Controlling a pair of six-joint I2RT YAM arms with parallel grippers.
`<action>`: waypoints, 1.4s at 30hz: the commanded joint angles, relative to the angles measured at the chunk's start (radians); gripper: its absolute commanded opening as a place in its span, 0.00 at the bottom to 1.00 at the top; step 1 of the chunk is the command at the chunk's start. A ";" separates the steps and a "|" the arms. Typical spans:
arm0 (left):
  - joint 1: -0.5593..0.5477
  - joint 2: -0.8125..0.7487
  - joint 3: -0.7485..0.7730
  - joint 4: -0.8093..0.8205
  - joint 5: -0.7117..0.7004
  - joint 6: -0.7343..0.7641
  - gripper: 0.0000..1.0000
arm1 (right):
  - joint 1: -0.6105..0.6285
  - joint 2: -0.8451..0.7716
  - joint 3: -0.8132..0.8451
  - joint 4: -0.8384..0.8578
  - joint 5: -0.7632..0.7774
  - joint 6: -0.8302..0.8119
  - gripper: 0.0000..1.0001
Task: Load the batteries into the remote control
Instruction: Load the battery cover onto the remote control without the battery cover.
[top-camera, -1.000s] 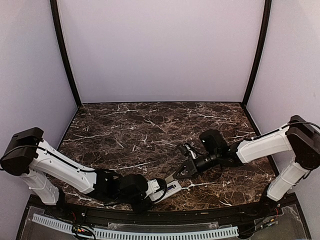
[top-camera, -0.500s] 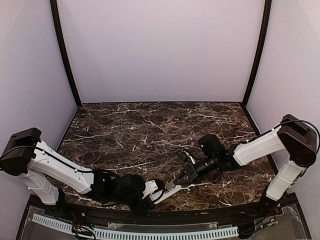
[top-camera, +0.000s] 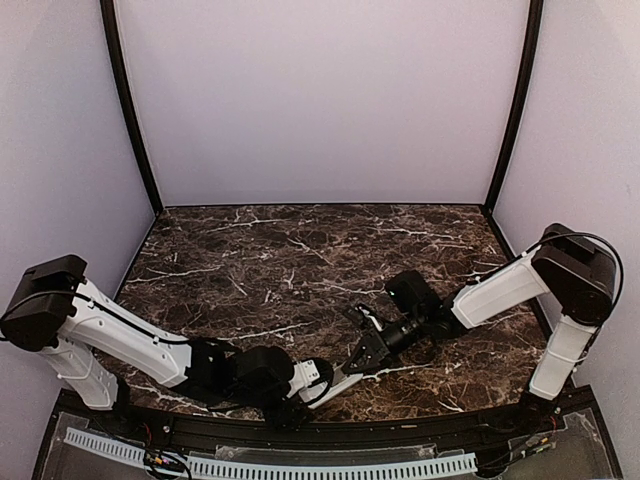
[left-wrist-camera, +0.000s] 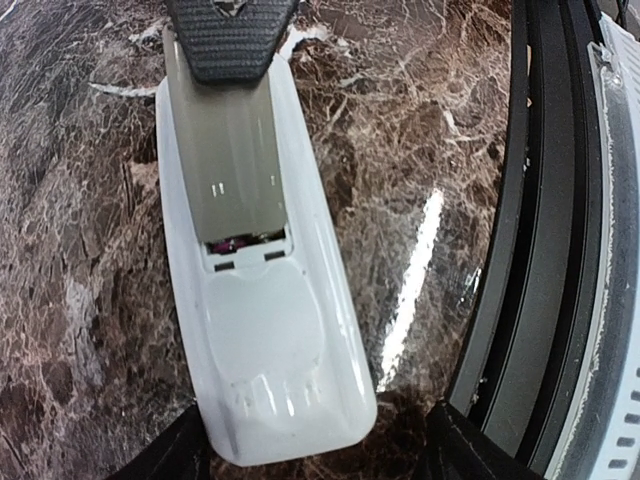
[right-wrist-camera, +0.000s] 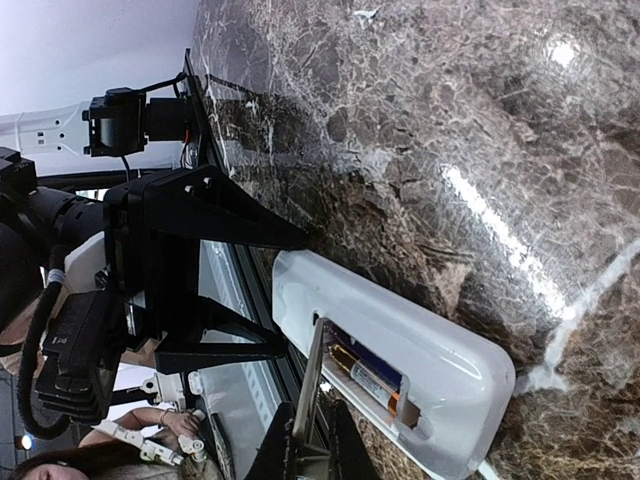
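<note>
Remote (top-camera: 338, 383) axis runs 8-to-2 o'clock. Right gripper (top-camera: 365, 353) at the 2 end pinches the cover (left-wrist-camera: 225, 160) over the batteries (right-wrist-camera: 368, 378). Left gripper (left-wrist-camera: 322, 452) straddles the 8 end, jaws spread.

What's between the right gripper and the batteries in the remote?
The flat cover, pinched in the right gripper, slants over the remote's open compartment above the batteries. The right wrist view shows it best.
</note>
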 joint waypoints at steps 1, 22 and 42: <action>0.013 0.048 0.025 -0.027 0.004 0.000 0.71 | -0.007 -0.008 0.011 -0.035 -0.024 -0.022 0.00; 0.029 0.099 0.053 -0.031 0.030 0.007 0.47 | 0.000 -0.004 -0.090 0.165 0.007 0.145 0.00; 0.029 0.115 0.067 -0.045 0.044 0.010 0.42 | 0.029 0.019 -0.161 0.244 0.078 0.252 0.00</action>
